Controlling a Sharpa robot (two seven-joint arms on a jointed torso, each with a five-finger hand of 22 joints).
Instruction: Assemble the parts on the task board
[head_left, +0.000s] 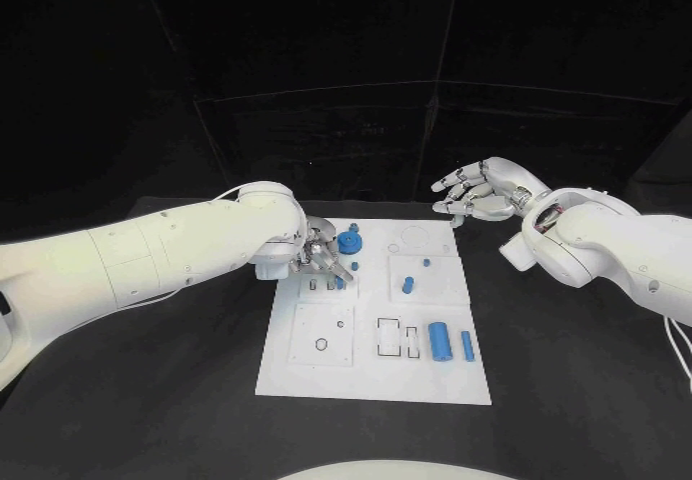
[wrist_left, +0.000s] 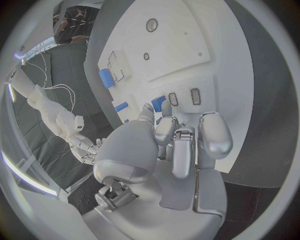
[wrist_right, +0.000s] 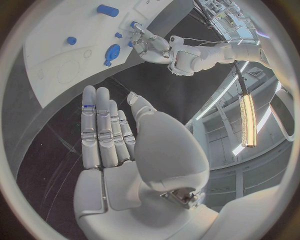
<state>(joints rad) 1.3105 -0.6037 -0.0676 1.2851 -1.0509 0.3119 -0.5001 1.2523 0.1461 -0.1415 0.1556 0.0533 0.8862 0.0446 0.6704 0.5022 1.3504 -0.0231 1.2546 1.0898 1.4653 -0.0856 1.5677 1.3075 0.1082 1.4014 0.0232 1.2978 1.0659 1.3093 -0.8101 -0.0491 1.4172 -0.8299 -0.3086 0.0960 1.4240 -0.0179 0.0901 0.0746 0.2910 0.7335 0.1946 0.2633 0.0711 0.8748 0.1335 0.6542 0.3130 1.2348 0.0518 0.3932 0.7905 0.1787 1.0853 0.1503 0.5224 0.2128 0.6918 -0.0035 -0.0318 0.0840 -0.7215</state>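
Note:
The white task board (head_left: 310, 375) lies in the middle of the black table. My left hand (head_left: 319, 262) is low over its far left part, and the thumb and a finger are above a small blue part (wrist_left: 158, 103) standing at the board beside two rectangular slots (wrist_left: 195, 96). A round blue part (head_left: 351, 243) sits just beyond that hand. My right hand (head_left: 483, 190) hovers past the board's far right corner, fingers (wrist_right: 103, 127) partly bent and holding nothing. Two blue cylinders (head_left: 438, 340) lie at the board's near right.
Another blue part (head_left: 408, 284) and a tiny one (head_left: 424, 264) rest mid-board. Outlined recesses (head_left: 394, 338) and a round hole (head_left: 320, 345) mark the near half. Black table surrounds the board on every side.

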